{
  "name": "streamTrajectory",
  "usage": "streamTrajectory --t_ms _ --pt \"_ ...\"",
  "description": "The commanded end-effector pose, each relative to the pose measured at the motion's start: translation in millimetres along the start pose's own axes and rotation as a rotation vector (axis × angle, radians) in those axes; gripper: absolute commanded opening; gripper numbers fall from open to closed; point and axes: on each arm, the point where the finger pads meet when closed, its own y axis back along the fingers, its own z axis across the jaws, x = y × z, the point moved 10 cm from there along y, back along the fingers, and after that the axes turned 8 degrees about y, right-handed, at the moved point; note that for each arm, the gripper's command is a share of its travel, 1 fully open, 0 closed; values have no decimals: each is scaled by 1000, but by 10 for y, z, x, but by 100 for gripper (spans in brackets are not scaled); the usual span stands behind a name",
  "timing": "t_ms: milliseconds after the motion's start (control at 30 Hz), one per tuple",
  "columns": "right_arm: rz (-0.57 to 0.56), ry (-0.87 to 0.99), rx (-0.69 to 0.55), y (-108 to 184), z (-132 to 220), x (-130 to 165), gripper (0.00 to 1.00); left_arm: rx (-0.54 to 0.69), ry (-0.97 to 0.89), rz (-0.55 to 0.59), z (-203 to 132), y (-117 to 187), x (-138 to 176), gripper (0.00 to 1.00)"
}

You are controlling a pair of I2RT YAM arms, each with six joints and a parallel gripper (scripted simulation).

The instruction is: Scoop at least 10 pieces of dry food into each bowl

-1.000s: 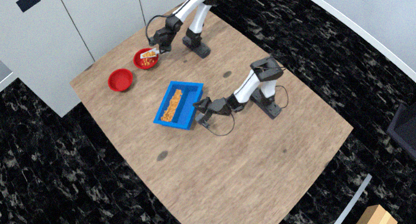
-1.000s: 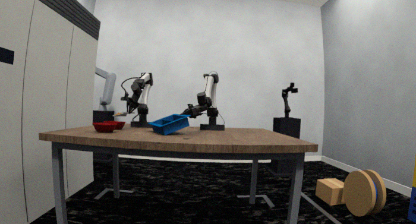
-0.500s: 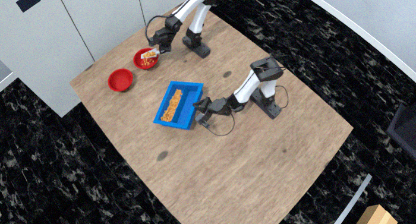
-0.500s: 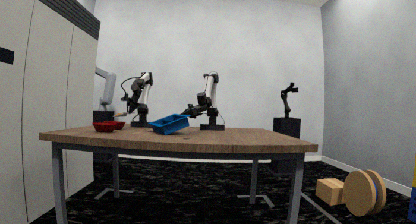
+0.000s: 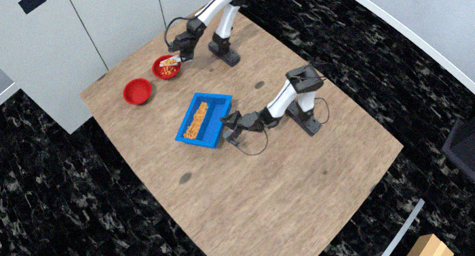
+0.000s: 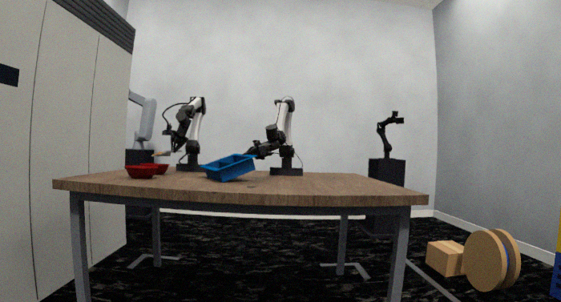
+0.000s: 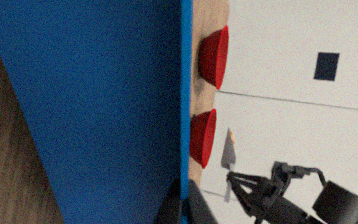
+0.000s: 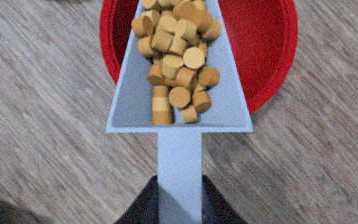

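The blue box (image 5: 210, 124) (image 6: 236, 171) (image 7: 105, 100) is tilted, its side by my left gripper raised. My left gripper (image 5: 222, 119) (image 7: 183, 189) is shut on that rim. Food (image 5: 196, 122) lies in a strip along the box's low side. My right gripper (image 5: 180, 59) (image 8: 179, 184) is shut on the handle of the scoop (image 6: 165, 154) (image 7: 227, 152) (image 8: 180, 150). The scoop is loaded with several pieces (image 8: 180, 60) and hangs above one red bowl (image 5: 155, 70) (image 6: 163, 170) (image 7: 202, 139) (image 8: 275, 65). Several pieces (image 5: 167, 71) lie in that bowl. The other red bowl (image 5: 137, 91) (image 6: 140, 171) (image 7: 214, 57) is upright and looks empty.
The wooden table (image 5: 271, 185) (image 6: 304, 187) carries both arms' bases, the box and the bowls. A tall pale cabinet (image 5: 112, 22) (image 6: 60, 126) (image 7: 290, 125) stands along the table edge beside the bowls. The box stands between the bowls and the left arm.
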Motion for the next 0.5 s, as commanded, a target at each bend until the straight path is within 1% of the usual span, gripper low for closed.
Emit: streamTrajectory --t_ms 0,333,367,467 --pt "-19 -55 -21 80 33 -109 0 100 -114 -4 -335 23 -16 0" --pt "-5 -109 -26 97 63 -160 0 100 -114 -4 -335 23 -16 0" --pt "-35 -11 -12 45 11 -23 0 100 -114 -4 -335 23 -16 0" --pt "-56 70 1 9 -68 68 0 100 -114 -4 -335 23 -16 0"
